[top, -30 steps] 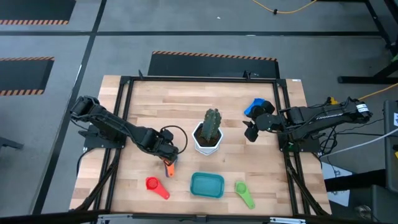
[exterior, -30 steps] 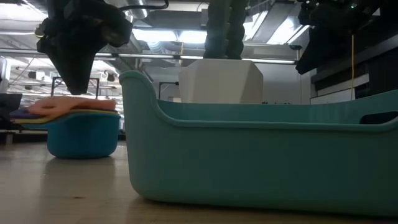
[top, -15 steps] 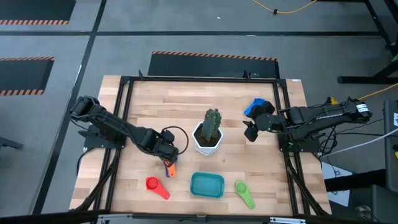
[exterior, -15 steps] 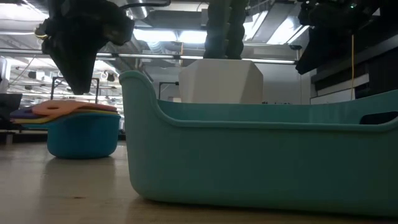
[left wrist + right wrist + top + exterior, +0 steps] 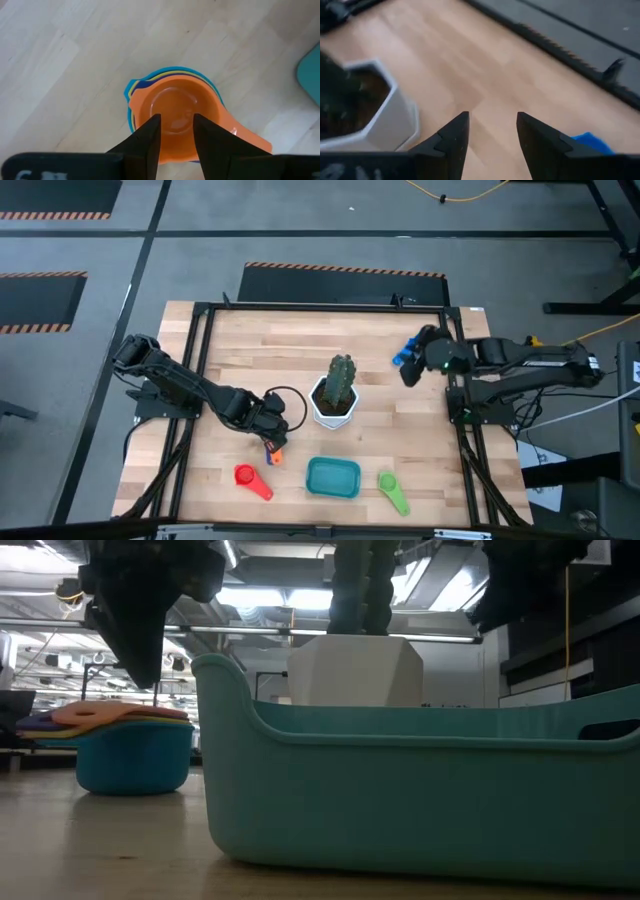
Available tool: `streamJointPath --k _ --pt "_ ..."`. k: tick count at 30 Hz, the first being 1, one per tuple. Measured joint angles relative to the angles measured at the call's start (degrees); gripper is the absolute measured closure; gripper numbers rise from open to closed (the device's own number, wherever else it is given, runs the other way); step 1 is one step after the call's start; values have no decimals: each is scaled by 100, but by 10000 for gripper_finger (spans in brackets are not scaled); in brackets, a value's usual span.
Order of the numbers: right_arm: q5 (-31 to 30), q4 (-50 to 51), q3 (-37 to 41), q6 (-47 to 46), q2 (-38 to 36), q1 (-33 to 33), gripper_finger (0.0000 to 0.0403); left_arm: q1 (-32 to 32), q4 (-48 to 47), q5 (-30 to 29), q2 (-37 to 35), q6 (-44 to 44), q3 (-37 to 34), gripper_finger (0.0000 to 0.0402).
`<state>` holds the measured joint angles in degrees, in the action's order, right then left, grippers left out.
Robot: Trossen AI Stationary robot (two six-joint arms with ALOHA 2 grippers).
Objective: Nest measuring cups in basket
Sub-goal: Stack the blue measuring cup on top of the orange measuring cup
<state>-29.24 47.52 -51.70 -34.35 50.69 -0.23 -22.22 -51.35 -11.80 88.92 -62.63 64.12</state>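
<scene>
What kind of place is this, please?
Probably a robotics lab or workshop: a wooden table in a black frame stands on a grey floor with hazard-striped mats, and the low view shows ceiling strip lights and exposed ducts.

Stacked cups (image 5: 175, 112) beneath orange: colours mostly hidden.

You see a light wooden bench (image 5: 230, 360) framed in black rails. Near its middle stands a white pot (image 5: 333, 408) holding an upright green cactus (image 5: 343, 375) — grey floor with orange-and-black striped tape (image 5: 345, 271) beyond.
</scene>
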Motion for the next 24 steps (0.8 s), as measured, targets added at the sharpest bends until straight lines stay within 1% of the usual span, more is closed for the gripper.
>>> streamJointPath --k 7,14,20,24 --pt "-85 109 -245 186 -67 -851 232 0 15 -59 0 -4 0 294" --pt "-63 572 -262 365 -64 -1768 232 0 10 -81 0 -7 0 295" --pt "-47 976 -262 462 -64 -2416 232 0 8 -126 0 17 0 296" --pt "161 1119 -262 486 -64 -2856 232 0 8 -131 0 20 0 296"
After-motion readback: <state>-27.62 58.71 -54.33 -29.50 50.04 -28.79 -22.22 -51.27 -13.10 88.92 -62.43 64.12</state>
